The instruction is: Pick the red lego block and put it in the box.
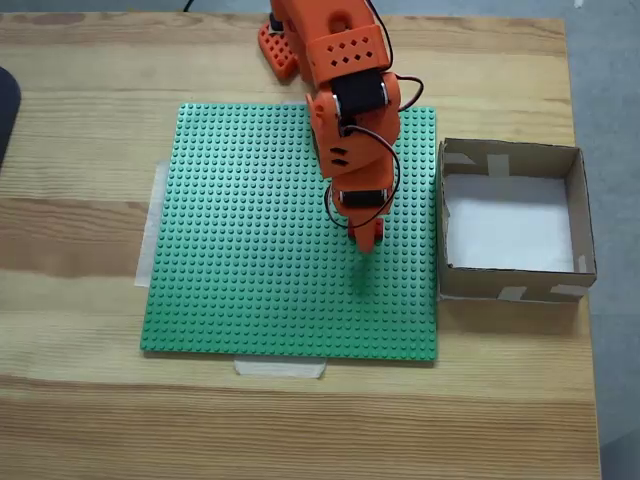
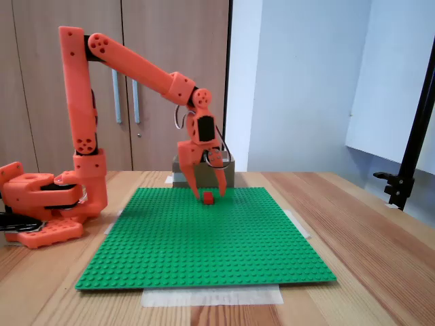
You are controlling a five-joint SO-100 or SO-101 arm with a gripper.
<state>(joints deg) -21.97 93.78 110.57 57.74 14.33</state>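
Orange arm, green studded plate, red brick, brown box

The arm (image 2: 136,64) is orange; the baseplate (image 1: 250,250) bright green with rows of studs; the red lego block (image 2: 208,197) plain red; the box (image 1: 512,158) brown with white floor and pale tape; the table (image 1: 90,150) light wood grain.

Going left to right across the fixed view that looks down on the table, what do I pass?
Bare wooden table → green baseplate → orange arm, ending in the gripper, over the baseplate's right half → cardboard box with a white floor. The red block is partly hidden in this view.
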